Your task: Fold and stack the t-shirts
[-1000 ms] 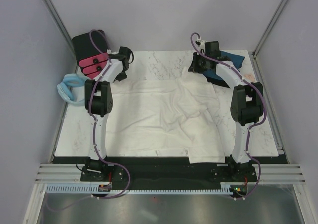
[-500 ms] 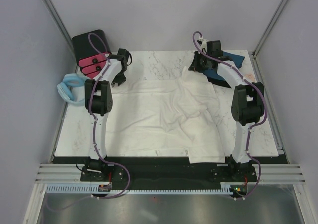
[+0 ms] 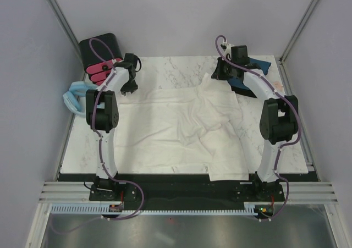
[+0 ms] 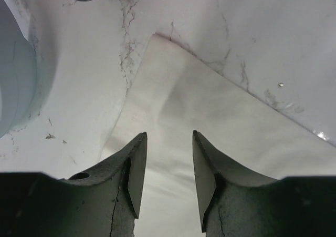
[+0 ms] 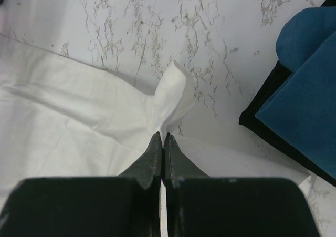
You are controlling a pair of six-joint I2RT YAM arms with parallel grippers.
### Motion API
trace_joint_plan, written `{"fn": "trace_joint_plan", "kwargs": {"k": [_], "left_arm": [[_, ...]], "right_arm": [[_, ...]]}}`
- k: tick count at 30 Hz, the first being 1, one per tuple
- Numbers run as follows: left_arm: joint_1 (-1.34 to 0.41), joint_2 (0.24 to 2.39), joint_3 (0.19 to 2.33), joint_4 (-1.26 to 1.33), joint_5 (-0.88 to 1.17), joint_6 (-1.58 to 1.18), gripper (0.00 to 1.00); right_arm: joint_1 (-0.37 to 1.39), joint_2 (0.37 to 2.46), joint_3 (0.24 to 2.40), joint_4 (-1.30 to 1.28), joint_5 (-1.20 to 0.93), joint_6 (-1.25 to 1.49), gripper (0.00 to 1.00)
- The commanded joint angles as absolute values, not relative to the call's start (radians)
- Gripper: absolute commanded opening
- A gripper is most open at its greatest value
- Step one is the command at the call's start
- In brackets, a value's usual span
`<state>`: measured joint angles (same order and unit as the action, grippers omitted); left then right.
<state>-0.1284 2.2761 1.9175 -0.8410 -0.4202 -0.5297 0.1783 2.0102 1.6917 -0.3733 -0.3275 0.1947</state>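
Marble-white table between grey walls. Nearest, spread wide and creased across it, white shirt, one flap reaching near edge. Farther, over cloth's far left corner, left gripper, jaws apart (only flat cloth below the gap). Far right, right gripper pinched tight on a raised fold of white shirt. Just beyond, at far right corner, blue shirt, bunched. Off far left corner, pale ring and black box

Lab cell: grey partitions, aluminium rails
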Motion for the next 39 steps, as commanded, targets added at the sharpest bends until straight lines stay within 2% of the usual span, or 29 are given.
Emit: {"fn": "trace_joint_plan", "kwargs": {"k": [1, 11, 17, 31, 39], "left_arm": [[-0.159, 2.140, 1.873, -0.764, -0.354, -0.496, 0.47], [-0.167, 1.996, 1.778, -0.750, -0.337, -0.431, 0.49], [-0.164, 2.022, 1.825, -0.808, -0.350, -0.439, 0.49], [-0.161, 2.069, 1.894, -0.882, -0.371, -0.468, 0.49], [-0.138, 2.195, 2.002, -0.940, -0.364, -0.463, 0.50]], "right_arm": [[0.176, 1.890, 1.654, -0.353, -0.285, 0.183, 0.00], [0.178, 1.783, 1.563, -0.458, -0.259, 0.158, 0.00], [0.207, 1.766, 1.526, -0.549, -0.288, 0.140, 0.00], [0.235, 1.514, 1.335, -0.574, -0.261, 0.163, 0.00], [0.235, 1.508, 1.324, -0.612, -0.244, 0.150, 0.00]]}}
